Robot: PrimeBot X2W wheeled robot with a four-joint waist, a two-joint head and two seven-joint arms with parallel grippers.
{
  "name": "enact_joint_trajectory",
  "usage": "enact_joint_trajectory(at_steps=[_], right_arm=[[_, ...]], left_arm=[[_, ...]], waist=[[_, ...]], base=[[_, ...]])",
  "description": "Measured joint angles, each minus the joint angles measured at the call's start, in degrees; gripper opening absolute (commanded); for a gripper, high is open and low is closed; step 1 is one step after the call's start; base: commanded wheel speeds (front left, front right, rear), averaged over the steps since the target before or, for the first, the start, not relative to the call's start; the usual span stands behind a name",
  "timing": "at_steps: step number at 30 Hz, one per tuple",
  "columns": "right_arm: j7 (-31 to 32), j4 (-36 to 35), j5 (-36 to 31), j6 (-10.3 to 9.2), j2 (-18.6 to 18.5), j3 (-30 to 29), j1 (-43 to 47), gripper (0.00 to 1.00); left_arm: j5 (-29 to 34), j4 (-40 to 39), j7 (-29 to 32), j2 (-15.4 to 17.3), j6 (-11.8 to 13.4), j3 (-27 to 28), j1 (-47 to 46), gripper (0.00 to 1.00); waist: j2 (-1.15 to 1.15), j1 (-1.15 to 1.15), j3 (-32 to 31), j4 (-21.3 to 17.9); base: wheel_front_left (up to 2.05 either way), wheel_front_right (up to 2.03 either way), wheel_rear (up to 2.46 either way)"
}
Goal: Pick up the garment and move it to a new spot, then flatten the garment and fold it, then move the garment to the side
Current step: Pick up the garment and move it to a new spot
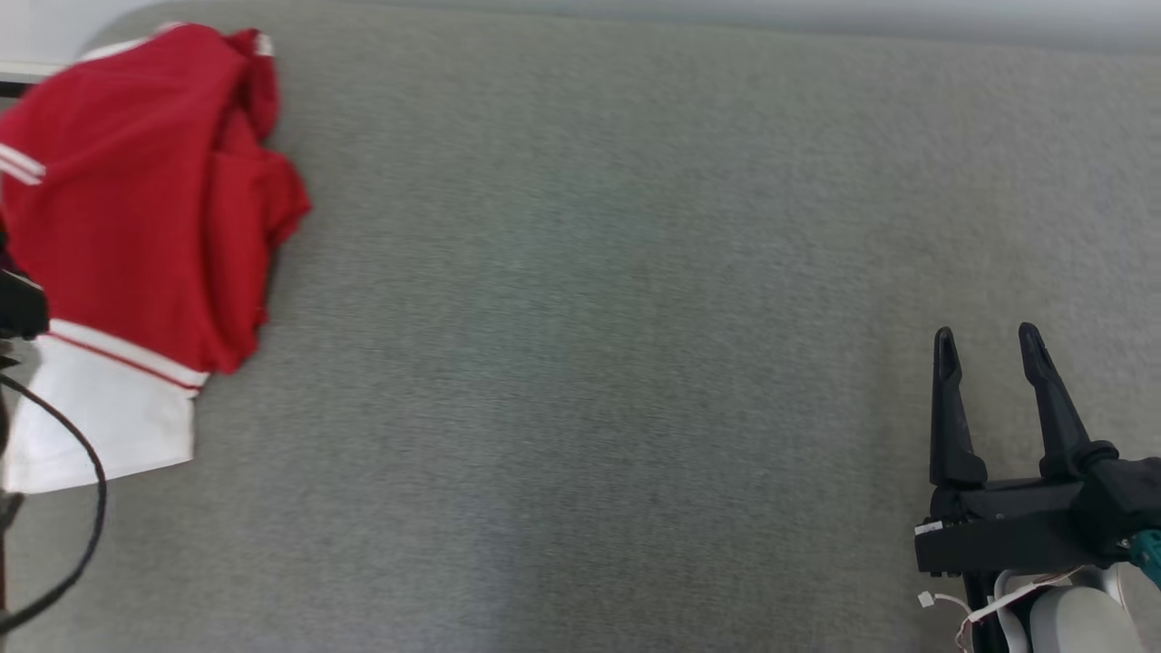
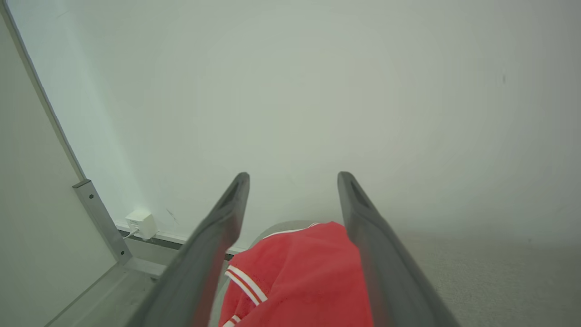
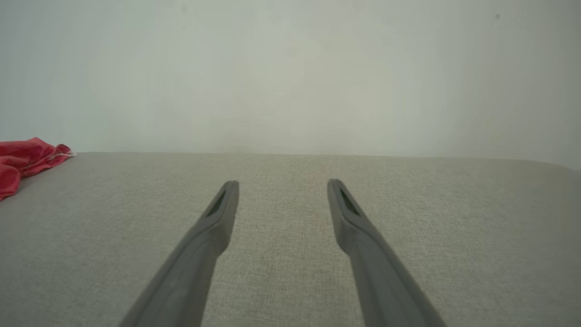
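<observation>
The garment (image 1: 136, 218) is red with white stripes and a white band, folded into a rumpled bundle at the far left of the grey fabric surface. In the left wrist view it (image 2: 299, 281) lies below and between the fingers of my left gripper (image 2: 292, 179), which is open and above it with nothing held. My right gripper (image 1: 989, 340) is open above the surface at the lower right, far from the garment. In the right wrist view that gripper (image 3: 282, 186) is empty over bare fabric, and the garment (image 3: 22, 161) shows as a red heap at the far left.
A black cable (image 1: 86, 508) loops at the left edge beside the garment. A pale wall (image 3: 290, 72) runs behind the surface (image 1: 599, 363). A white socket box (image 2: 141, 223) and a metal bracket (image 2: 102, 222) sit low on the wall at left.
</observation>
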Motion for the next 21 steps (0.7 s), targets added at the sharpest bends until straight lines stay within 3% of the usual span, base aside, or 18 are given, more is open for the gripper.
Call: enact_joint_trajectory(at_steps=[10, 21], right_arm=[[-1.0, 0.3, 0.6, 0.00, 0.0, -0.3, -0.9, 1.00], [-1.5, 1.6, 1.1, 0.00, 0.0, 0.5, -1.9, 1.00]], left_arm=[[0.3, 13.7, 5.7, 2.1, -1.5, -4.6, -5.5, 1.00], [-0.2, 26.6, 10.6, 2.6, -2.0, -7.9, -7.0, 1.00]], waist=[[0.00, 0.00, 5.7, -6.4], [0.00, -0.02, 6.4, -8.6]], base=[[0.00, 0.00, 0.00], [0.00, 0.00, 0.00]])
